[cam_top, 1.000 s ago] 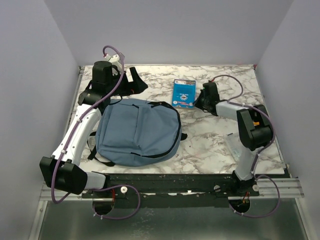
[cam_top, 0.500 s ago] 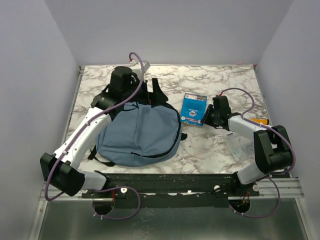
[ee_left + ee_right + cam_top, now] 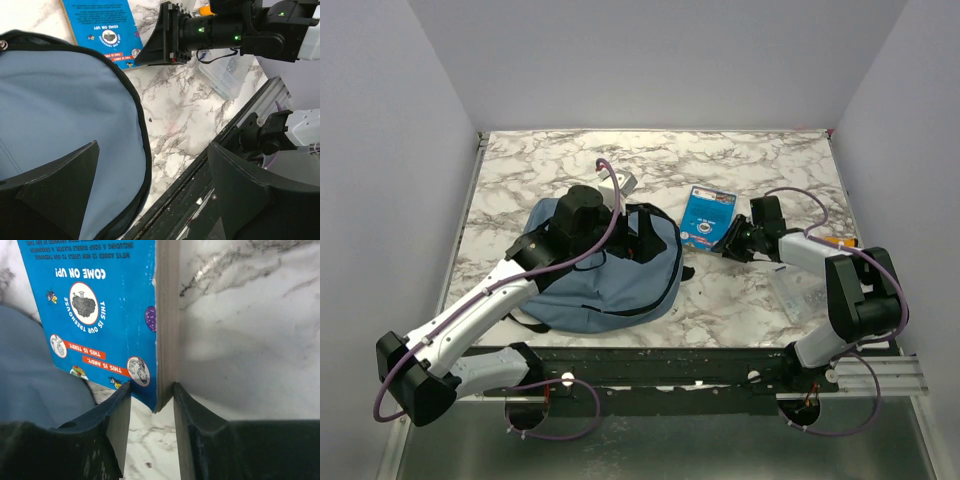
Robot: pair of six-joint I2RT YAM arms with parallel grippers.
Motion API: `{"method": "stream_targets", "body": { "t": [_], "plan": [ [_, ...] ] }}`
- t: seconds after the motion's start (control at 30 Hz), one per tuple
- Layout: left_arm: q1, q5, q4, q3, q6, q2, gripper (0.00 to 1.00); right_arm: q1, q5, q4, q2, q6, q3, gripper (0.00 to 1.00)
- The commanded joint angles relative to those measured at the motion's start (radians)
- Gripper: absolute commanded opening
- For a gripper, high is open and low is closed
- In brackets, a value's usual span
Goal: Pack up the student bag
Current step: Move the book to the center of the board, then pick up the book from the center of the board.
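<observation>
Left gripper (image 3: 642,238), top view: spread wide, empty, over student bag (image 3: 620,285) lying flat on marble table (image 3: 550,170), just left of blue book (image 3: 706,214). Left wrist: limp, light fabric; best pinched at zipper rim (image 3: 128,91). Right wrist: right gripper (image 3: 152,385) slack astride book's corner.

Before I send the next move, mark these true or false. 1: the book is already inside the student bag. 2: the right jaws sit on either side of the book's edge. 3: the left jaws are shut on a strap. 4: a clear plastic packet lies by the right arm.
1. False. The blue book lies on the marble table, just right of the student bag.
2. True. The right gripper has the book's edge between its jaws.
3. False. The left gripper hangs over the bag with its jaws wide open and empty.
4. True. The clear plastic packet lies there.
</observation>
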Motion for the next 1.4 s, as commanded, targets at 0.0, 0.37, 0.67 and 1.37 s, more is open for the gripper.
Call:
{"method": "stream_targets", "body": {
  "t": [0.0, 0.37, 0.67, 1.37],
  "plan": [
    [-0.047, -0.114, 0.019, -0.046, -0.016, -0.022, 0.91, -0.001, -0.059, 0.031, -0.025, 0.091, -0.045, 0.3],
    [-0.224, -0.297, 0.37, -0.086, 0.288, 0.074, 0.9, -0.002, -0.069, -0.136, -0.14, 0.023, 0.042, 0.01],
    [-0.288, -0.25, 0.473, 0.018, 0.674, 0.32, 0.91, -0.01, -0.118, -0.278, -0.259, 0.034, 0.132, 0.01],
    [-0.345, -0.565, 0.502, 0.235, 0.809, 0.748, 0.92, -0.09, -0.312, -0.286, -0.317, 0.153, 0.152, 0.01]
  ]
}}
